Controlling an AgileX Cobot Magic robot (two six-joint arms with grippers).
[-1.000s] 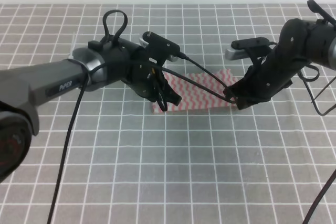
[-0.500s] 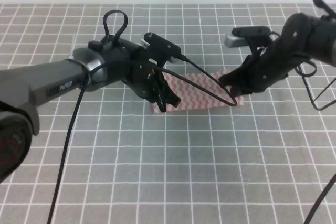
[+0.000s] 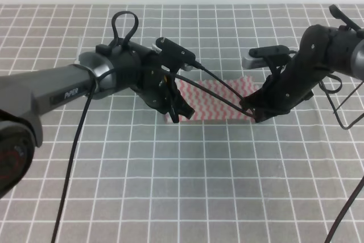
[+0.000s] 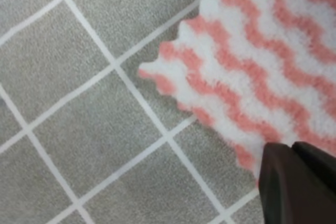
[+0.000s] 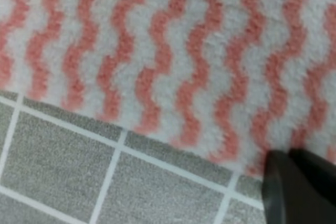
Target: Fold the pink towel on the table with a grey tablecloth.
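The pink towel (image 3: 213,102) lies flat as a wide strip on the table with a grey tablecloth (image 3: 187,186), between my two grippers. My left gripper (image 3: 175,113) is down at the towel's front left corner. In the left wrist view its dark fingertips (image 4: 296,182) are pressed together on the scalloped edge of the towel (image 4: 252,77). My right gripper (image 3: 255,116) is down at the front right corner. Its fingertips (image 5: 294,187) also meet on the towel's (image 5: 157,51) front edge. Both grippers hide the cloth under their tips.
Black cables loop from the left arm across the towel (image 3: 227,92). The left arm's thick body (image 3: 85,83) stretches in from the left edge. The right arm (image 3: 330,49) comes in from the right. The grey grid cloth spreads all around.
The right gripper rose and drew back from the towel's right edge, then came down again onto the front right corner. The left gripper stayed at the front left corner.
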